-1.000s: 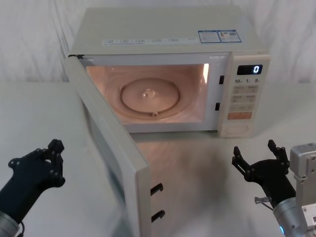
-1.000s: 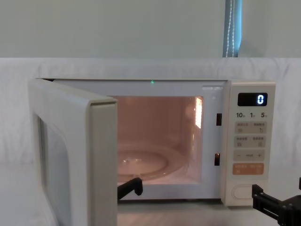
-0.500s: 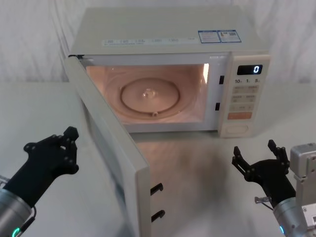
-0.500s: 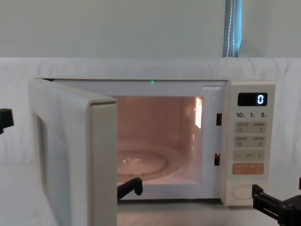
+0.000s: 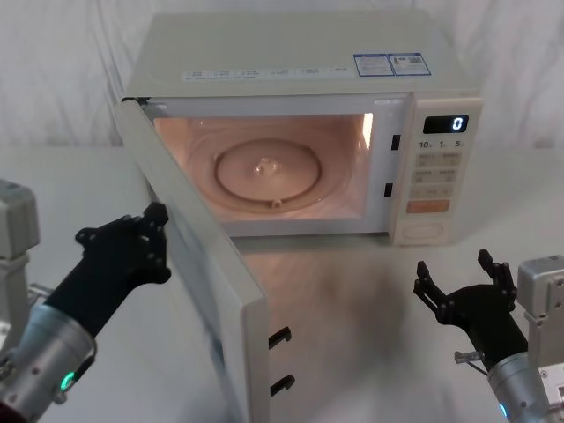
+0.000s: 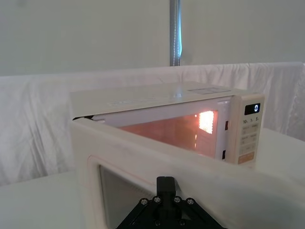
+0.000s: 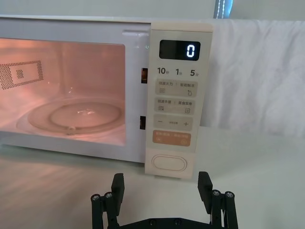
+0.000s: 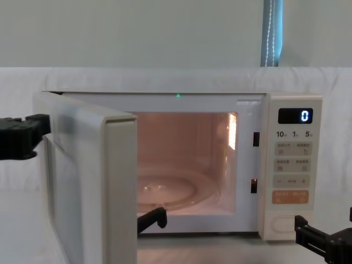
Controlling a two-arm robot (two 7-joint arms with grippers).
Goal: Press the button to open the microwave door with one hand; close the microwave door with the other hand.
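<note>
At this moment I judged the opening step complete: the microwave door (image 5: 198, 291) stood swung wide at the lower left of the head view, and the lit cavity of the microwave (image 5: 291, 53) was exposed. The button (image 7: 168, 163) sat at the bottom of the control panel, untouched. The right gripper (image 5: 465, 284) hovered at the lower right of the head view, fingers spread and empty, short of the panel. The left gripper (image 5: 132, 238) sat at the door's outer face, mid-left; I could not tell its finger state or confirm contact. Closing remained to be done.
</note>
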